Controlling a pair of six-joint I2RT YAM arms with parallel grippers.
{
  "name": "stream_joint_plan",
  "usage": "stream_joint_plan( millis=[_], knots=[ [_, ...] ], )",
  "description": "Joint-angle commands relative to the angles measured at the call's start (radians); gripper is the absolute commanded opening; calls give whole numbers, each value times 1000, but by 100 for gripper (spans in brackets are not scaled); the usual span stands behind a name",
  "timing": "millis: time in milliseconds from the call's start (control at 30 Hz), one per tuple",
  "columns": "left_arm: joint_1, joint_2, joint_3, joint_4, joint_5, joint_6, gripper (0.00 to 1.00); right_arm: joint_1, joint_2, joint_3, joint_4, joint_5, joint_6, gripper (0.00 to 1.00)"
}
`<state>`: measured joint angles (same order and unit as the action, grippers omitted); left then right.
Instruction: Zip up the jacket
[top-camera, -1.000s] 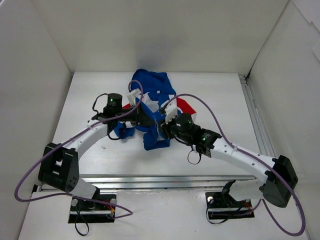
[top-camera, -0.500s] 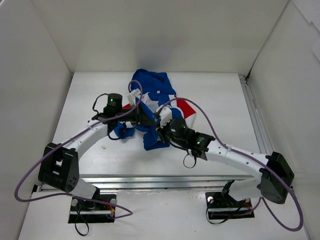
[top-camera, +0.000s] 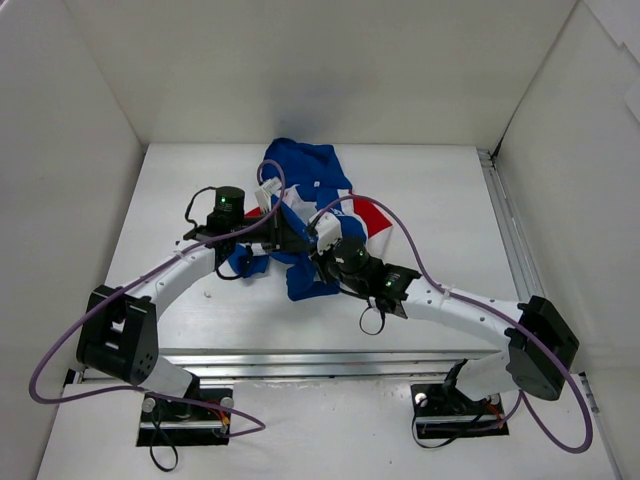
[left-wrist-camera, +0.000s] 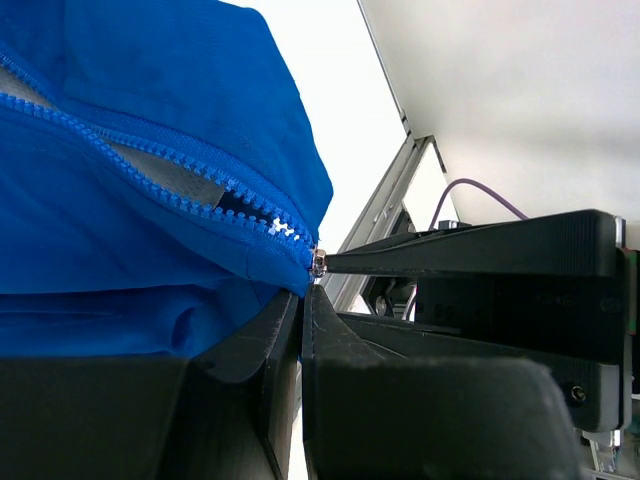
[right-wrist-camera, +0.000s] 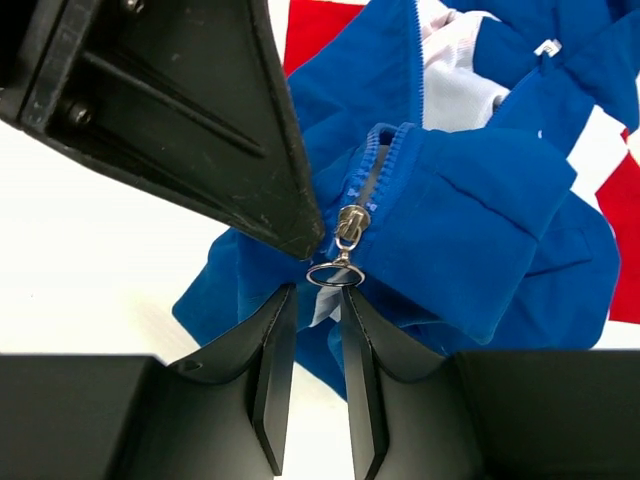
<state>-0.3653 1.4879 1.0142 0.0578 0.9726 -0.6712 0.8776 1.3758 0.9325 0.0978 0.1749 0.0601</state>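
The small royal-blue fabric jacket (top-camera: 300, 168) with red and white panels lies crumpled in a heap; the flat white table (top-camera: 440, 180) under it shows bare on every side of the jacket but the far one; a red side panel (top-camera: 372, 212) spreads out from the jacket's right edge; both arms reach in to the jacket's near side, one from each flank.

The black two-finger left gripper (left-wrist-camera: 302, 292) is at the jacket's lower front; its jaws are pressed together, with a fold of blue cloth pinched between the tips just below the end of the zipper; the blue zipper teeth (left-wrist-camera: 150, 165) run away from that pinch in two diverging rows, so the jacket's front stands unzipped there, with pale lining between the rows.

The black two-finger right gripper (right-wrist-camera: 315, 292) faces the same spot on the jacket; its jaws stand only a narrow slot apart; the silver metal zipper slider (right-wrist-camera: 350, 222) sits at the foot of the jacket's opening, and its thin wire ring pull (right-wrist-camera: 335, 274) hangs across the mouth of that slot, touching or nearly touching the tips; whether the ring is actually clamped cannot be told; one of the left gripper's broad fingers (right-wrist-camera: 180, 110) comes down to a point just beside the slider on the jacket.
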Motion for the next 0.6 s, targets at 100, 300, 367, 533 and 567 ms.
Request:
stream_joint_plan(
  millis=[100, 300, 367, 533, 567],
  knots=[
    [6, -35, 32, 70, 41, -25, 0, 8, -6, 40, 112, 75, 10, 23],
    [6, -34, 23, 82, 44, -31, 0, 6, -1, 45, 118, 92, 6, 7],
    [6, -35, 18, 83, 44, -31, 0, 4, -9, 45, 117, 87, 6, 0],
    [6, -32, 9, 79, 34, -33, 0, 9, -41, 51, 88, 78, -2, 0],
    [6, -32, 9, 80, 32, -33, 0, 6, -53, 51, 82, 74, -3, 0]
  ],
)
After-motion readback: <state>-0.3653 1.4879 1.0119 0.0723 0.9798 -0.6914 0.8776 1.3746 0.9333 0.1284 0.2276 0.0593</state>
